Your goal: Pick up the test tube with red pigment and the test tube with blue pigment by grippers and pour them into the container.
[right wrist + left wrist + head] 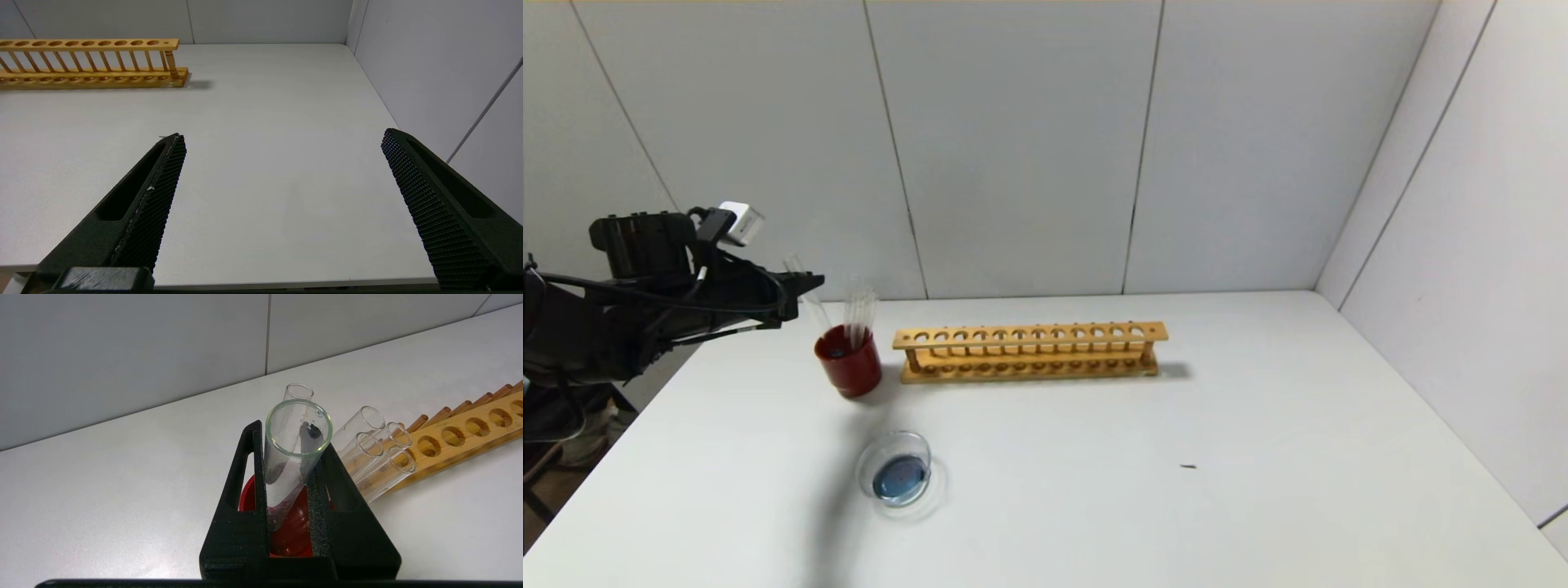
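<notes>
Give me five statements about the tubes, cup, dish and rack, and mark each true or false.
1. The left gripper is shut on a test tube above the red cup. True.
2. The wooden rack is full of tubes. False: its holes are empty.
3. The glass dish holds dark blue liquid. True.
4. The right gripper is clamped on a tube. False: its fingers are wide open over bare table, holding nothing.
5. The red cup stands to the right of the rack. False: it stands by the rack's left end, with clear tubes in it.
</notes>
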You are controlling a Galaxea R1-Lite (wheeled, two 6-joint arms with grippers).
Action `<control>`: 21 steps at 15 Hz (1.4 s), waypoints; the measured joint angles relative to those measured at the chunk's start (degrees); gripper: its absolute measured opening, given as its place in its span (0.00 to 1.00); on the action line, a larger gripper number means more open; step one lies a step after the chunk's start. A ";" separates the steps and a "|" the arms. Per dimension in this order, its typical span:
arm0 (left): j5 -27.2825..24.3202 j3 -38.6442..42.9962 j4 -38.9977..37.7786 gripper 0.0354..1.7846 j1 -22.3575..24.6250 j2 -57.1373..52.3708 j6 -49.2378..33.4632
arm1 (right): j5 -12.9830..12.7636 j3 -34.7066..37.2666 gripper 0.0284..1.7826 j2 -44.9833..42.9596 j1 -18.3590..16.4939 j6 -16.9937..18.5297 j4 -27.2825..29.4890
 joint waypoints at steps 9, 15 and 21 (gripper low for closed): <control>-1.34 1.06 0.12 0.16 -0.28 0.15 0.20 | 0.00 0.00 0.98 0.00 0.00 0.00 0.00; -2.17 1.24 0.04 0.43 -0.28 0.15 0.24 | 0.00 0.00 0.98 0.00 0.00 -0.02 0.00; -2.00 0.87 -0.07 0.91 -0.26 -0.11 0.17 | -0.02 0.00 0.98 0.00 0.00 -0.02 0.00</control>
